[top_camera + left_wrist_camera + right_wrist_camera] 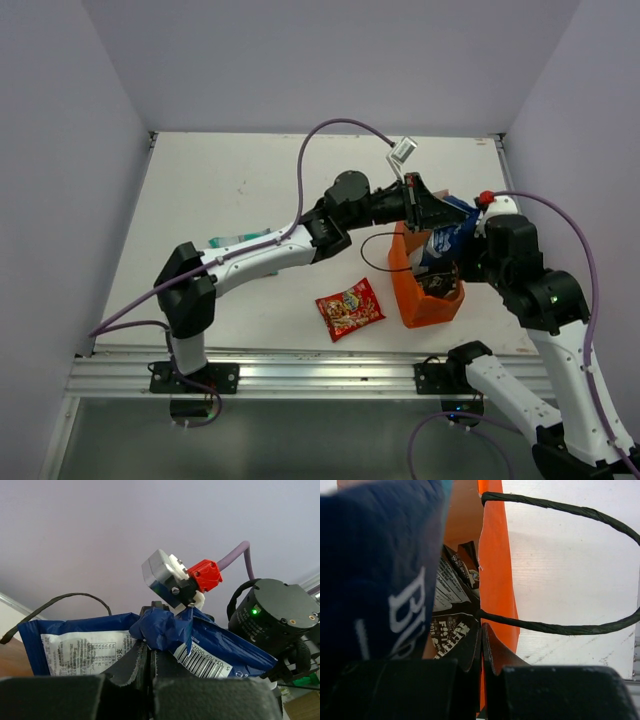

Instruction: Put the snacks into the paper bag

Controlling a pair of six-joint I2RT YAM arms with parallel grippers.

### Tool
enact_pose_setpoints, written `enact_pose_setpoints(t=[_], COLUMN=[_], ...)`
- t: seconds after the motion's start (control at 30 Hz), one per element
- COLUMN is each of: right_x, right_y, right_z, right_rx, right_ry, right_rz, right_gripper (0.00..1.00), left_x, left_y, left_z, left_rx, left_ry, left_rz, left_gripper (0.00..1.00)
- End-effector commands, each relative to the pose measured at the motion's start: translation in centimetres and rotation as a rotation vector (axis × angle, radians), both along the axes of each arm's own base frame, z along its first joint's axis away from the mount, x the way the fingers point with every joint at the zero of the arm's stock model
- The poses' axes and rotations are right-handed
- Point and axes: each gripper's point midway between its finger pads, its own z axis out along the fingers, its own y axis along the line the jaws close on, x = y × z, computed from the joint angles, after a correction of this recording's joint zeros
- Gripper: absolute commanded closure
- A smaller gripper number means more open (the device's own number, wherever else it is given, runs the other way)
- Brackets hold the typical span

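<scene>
The orange paper bag [432, 303] stands at the right of the table. My left gripper [425, 211] is shut on the blue-white packet [452, 236] and holds it tilted over the bag's mouth. In the left wrist view the jaws [149, 647] pinch the packet's crumpled edge [165, 627]. My right gripper [481, 630] is shut on the bag's orange wall [495, 570]; in the top view it [470, 258] is at the bag's right rim. The dark brown packet [451, 611] lies inside the bag. The red packet [350, 308] lies left of the bag. The teal packet [238, 239] shows partly behind the left arm.
The bag's dark cord handle [377, 255] loops out to the left over the table; the other handle shows in the right wrist view [560, 628]. The right arm's wrist [277, 612] is close beside the blue-white packet. White walls enclose the table.
</scene>
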Motion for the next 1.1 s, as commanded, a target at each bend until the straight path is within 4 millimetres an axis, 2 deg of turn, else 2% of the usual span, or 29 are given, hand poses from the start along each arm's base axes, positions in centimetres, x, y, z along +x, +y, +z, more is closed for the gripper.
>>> enact_pose_setpoints(t=[0.0,0.07,0.1,0.23,0.3,0.33,0.37,0.43,0.57,0.6,0.63,0.67,0.7,0.73,0.77,0.8,0.83,0.9,0.93,0.97,1.0,1.03,1.07], right_x=[-0.1,-0.1,-0.1,-0.1,-0.1,-0.1,0.0,0.0,0.1,0.0,0.0,0.0,0.0,-0.1,-0.1,-0.1,-0.1,-0.1,-0.1,-0.1,-0.1,-0.1,-0.1], right_y=[0.2,0.2,0.2,0.1,0.1,0.1,0.2,0.2,0.3,0.3,0.2,0.2,0.2,0.2,0.2,0.2,0.2,0.3,0.3,0.3,0.3,0.3,0.4], right_z=[-0.1,0.0,0.0,0.0,0.0,0.0,0.0,-0.1,-0.1,-0.1,-0.1,-0.1,-0.1,-0.1,-0.1,-0.1,0.0,-0.1,-0.1,-0.1,-0.2,-0.2,-0.2], right_rx=[0.006,0.005,0.005,0.003,0.003,0.003,0.003,0.003,0.004,0.004,0.004,0.005,0.006,0.006,0.006,0.005,0.006,0.007,0.007,0.007,0.008,0.007,0.008], right_ry=[0.006,0.003,0.002,0.003,0.005,0.004,0.007,0.009,0.009,0.009,0.009,0.007,0.008,0.008,0.008,0.009,0.006,0.010,0.011,0.011,0.013,0.013,0.013], right_rz=[0.013,0.009,0.009,0.007,0.008,0.009,0.010,0.011,0.013,0.013,0.013,0.013,0.012,0.012,0.012,0.012,0.012,0.014,0.014,0.016,0.016,0.016,0.018], right_gripper=[1.00,1.00,1.00,1.00,1.00,1.00,1.00,1.00,1.00,1.00,1.00,1.00,1.00,1.00,1.00,1.00,1.00,1.00,1.00,1.00,1.00,1.00,1.00], left_x=[-1.0,-1.1,-1.1,-0.8,-0.6,0.0,0.1,0.7,1.2,1.2,1.3,1.4,1.6,2.0,2.2,2.5,3.1,3.4,4.3,4.3,4.9,5.3,6.3], left_y=[-0.2,-0.1,0.0,0.3,0.6,0.7,1.0,1.3,1.4,1.4,1.4,1.4,1.4,1.5,1.8,2.0,2.5,4.2,5.4,7.1,8.2,10.4,11.9], left_z=[1.0,-0.2,-1.6,-4.0,-3.9,-4.9,-4.9,-6.4,-8.0,-7.5,-7.2,-6.7,-5.1,-4.7,-3.5,-1.1,-0.3,3.8,4.4,6.3,5.7,6.0,5.0], left_rx=[-0.074,-0.059,-0.035,0.050,0.087,0.142,0.154,0.209,0.271,0.268,0.268,0.264,0.241,0.255,0.247,0.218,0.230,0.190,0.214,0.196,0.237,0.264,0.305], left_ry=[-0.019,-0.012,0.002,-0.004,-0.022,-0.023,-0.026,-0.020,-0.021,-0.029,-0.045,-0.060,-0.086,-0.109,-0.131,-0.162,-0.192,-0.250,-0.278,-0.296,-0.285,-0.264,-0.230], left_rz=[-0.053,-0.056,-0.056,-0.019,0.011,0.051,0.064,0.103,0.128,0.129,0.132,0.139,0.150,0.177,0.196,0.222,0.265,0.334,0.404,0.453,0.494,0.557,0.601], left_gripper=[1.00,1.00,1.00,1.00,1.00,1.00,1.00,1.00,1.00,0.69,0.54,0.43,0.26,0.16,0.10,0.06,0.06,0.02,0.00,0.01,0.01,0.00,0.00])
